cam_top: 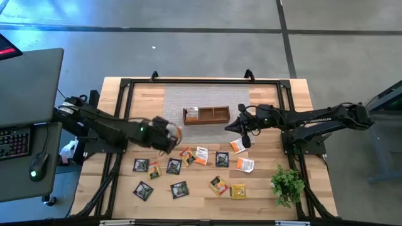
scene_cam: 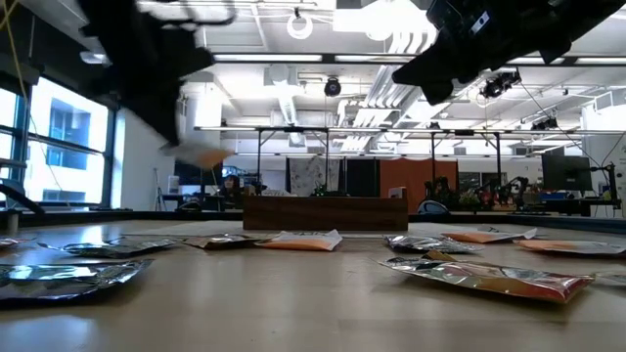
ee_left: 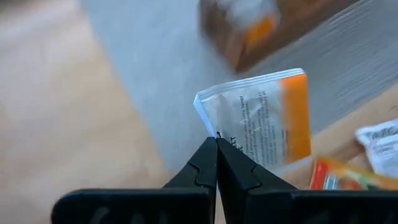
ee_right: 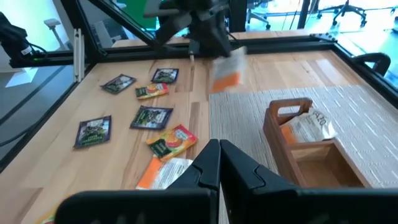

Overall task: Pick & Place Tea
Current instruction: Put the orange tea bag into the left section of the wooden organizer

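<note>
1. The high view looks straight down on the whole table (cam_top: 276,188).
2. The low view sits at tabletop height, facing the tray (scene_cam: 325,211).
3. Both wrist views look closely past their fingers; all four share the tray.

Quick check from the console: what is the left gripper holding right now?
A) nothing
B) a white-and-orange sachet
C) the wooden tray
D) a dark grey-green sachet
B: in the left wrist view the left gripper is shut on a corner of a white-and-orange sachet, lifted clear of the table; the wooden tray sits apart on the grey mat.
</note>
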Robot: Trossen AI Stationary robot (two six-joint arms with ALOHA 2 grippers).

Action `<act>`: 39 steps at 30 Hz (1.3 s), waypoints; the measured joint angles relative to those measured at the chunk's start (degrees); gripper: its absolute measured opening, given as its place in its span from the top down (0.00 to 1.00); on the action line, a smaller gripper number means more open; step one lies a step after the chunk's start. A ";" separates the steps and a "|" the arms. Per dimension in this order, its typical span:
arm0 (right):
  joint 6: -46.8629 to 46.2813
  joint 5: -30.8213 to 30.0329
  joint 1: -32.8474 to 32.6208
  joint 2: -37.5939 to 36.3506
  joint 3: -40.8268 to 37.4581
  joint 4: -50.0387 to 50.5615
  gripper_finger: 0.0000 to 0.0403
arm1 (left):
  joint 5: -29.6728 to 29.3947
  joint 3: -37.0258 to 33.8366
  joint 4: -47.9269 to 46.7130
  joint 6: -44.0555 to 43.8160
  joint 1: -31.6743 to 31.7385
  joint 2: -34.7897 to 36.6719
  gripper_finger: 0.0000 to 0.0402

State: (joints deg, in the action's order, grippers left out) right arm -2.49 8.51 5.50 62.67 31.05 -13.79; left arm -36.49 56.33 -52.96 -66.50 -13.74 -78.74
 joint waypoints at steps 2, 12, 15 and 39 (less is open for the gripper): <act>0.06 0.00 0.01 0.00 0.00 -0.75 1.00 | -0.27 2.57 3.21 13.56 3.96 -0.42 1.00; 3.91 0.00 0.17 -0.02 0.00 -3.32 1.00 | -0.46 7.00 26.50 66.21 20.26 -1.80 1.00; 4.08 0.00 0.17 -0.02 0.00 -3.18 1.00 | -0.50 6.79 24.72 73.00 20.62 -3.44 1.00; 6.52 0.00 0.17 -0.02 0.00 -2.79 1.00 | -6.01 6.90 25.99 93.69 18.10 -17.18 0.97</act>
State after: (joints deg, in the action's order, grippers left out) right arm 4.02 8.51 5.67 62.65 31.05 -16.58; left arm -42.50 63.22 -26.97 27.19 4.36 -95.92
